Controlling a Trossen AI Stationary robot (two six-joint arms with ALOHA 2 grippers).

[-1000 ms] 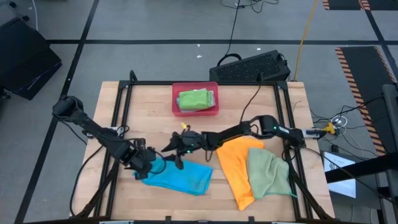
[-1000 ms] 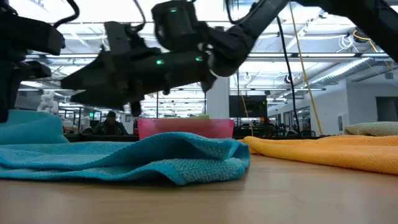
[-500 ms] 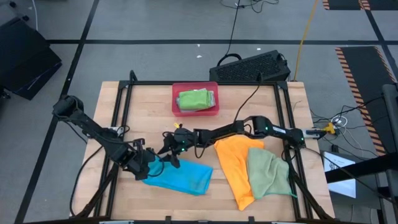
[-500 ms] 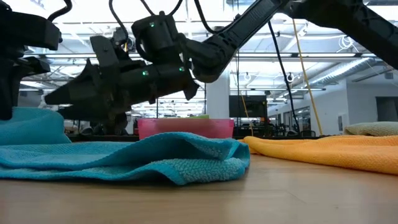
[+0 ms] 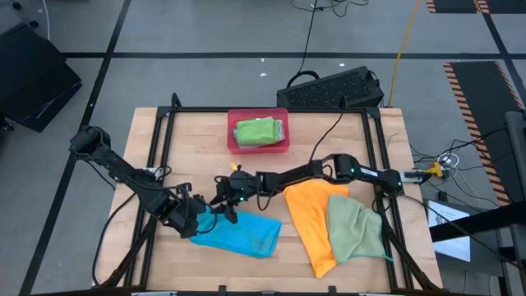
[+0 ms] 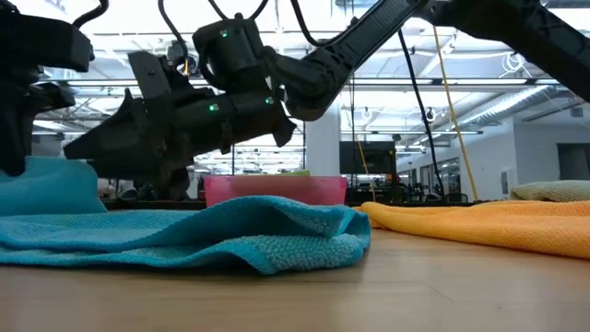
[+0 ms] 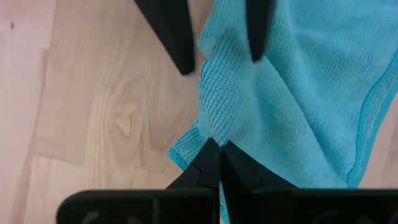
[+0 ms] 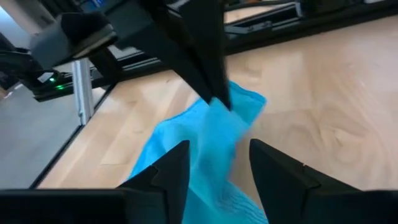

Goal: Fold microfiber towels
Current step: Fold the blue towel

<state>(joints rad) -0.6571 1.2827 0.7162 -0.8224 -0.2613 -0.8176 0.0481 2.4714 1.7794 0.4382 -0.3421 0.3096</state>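
A bright blue towel lies crumpled at the table's near left. My left gripper is shut on the towel's left end. My right gripper reaches in from the right, nearly level. It stands open, its two fingers on either side of the raised blue ridge; whether they touch the ridge I cannot tell. An orange towel and a light green towel lie flat at the near right. A folded green towel sits in the red tray. My left gripper pinches the blue towel between its two fingers near the left corner, on a gathered fold. The fingers come steeply from above. That end stands raised off the table, and the rest of the towel lies on the wood.
A black frame runs around the tabletop. Bare wood lies between the tray and the arms. A black box with a handle sits beyond the far edge.
My right gripper has gone toward the table's left and slightly down, closing in on my left gripper and the raised end of the blue towel. The towel and my left gripper have kept their place.
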